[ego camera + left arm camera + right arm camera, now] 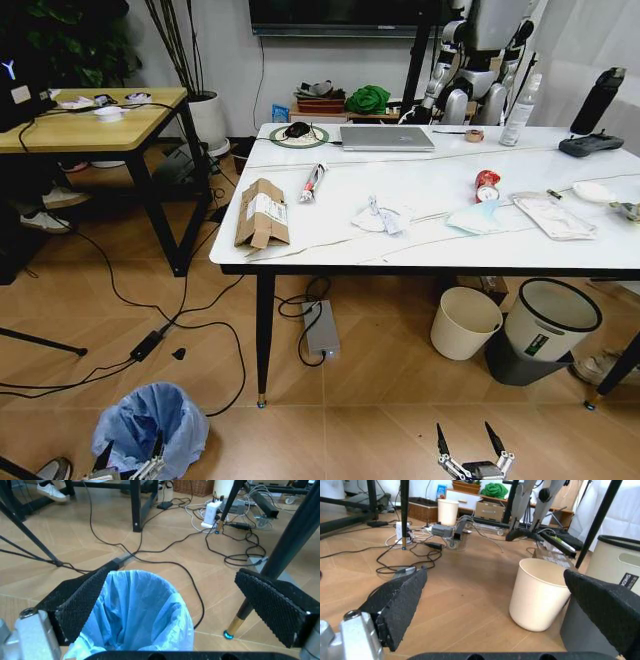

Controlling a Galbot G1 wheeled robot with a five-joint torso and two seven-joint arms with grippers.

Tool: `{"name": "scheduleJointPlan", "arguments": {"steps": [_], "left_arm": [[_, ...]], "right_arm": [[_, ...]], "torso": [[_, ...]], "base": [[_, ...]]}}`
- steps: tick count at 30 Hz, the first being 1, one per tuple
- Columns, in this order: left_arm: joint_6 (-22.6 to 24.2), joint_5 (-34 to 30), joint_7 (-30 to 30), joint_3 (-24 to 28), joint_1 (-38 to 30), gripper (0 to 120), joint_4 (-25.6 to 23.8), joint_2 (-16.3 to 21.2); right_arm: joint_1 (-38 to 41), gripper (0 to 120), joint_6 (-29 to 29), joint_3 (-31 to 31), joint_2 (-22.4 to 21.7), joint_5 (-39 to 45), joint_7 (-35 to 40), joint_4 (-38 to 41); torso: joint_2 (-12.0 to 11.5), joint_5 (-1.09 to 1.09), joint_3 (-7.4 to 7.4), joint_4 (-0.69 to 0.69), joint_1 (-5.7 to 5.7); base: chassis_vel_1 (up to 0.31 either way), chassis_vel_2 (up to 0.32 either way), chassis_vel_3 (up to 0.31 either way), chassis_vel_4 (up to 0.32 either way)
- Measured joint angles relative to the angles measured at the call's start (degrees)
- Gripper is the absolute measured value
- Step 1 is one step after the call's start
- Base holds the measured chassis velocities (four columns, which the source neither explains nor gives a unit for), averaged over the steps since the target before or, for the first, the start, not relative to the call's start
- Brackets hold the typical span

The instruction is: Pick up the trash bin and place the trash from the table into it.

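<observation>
Trash bin (142, 615), unlabelled, sits between the spread-jawed left gripper (185, 603); right gripper (473, 447) also spread.

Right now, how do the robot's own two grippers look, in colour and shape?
Both look alike. The left gripper has two broad black fingers with a fine dotted grip texture, tapering toward the tips, on a silver metal base with a round bolt. The right gripper has the same black textured fingers and silver base. From the head view the fingers look like thin dark prongs.

Cables (190, 325) across floor beside table leg (263, 340)
</observation>
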Motion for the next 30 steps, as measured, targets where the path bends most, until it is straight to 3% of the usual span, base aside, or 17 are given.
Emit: {"name": "scheduleJointPlan", "arguments": {"steps": [20, 26, 30], "left_arm": [[-2.1, 0.8, -0.9, 0.8, -0.8, 100, 1.7, -0.1], [-4.7, 2.2, -1.8, 0.4, -1.8, 100, 3.9, -0.1], [-3.8, 2.0, -1.5, -0.2, -1.9, 100, 5.1, 0.2]], "right_arm": [[-0.4, 100, -0.1, 0.1, 0.0, -0.1, 0.0, 0.6], [-0.2, 100, -0.1, -0.1, 0.0, -0.2, 0.0, 0.3], [0.0, 100, -0.1, -0.1, 0.0, -0.2, 0.0, 0.1]], "torso": [[-5.0, 0.0, -3.09, -0.01, -1.88], [-5.4, 0.0, -3.4, 0.0, -1.98], [-5.6, 0.02, -3.53, -0.01, -2.06]], "base": [[0.0, 0.0, 0.0, 0.0], [0.0, 0.0, 0.0, 0.0], [0.0, 0.0, 0.0, 0.0]]}}
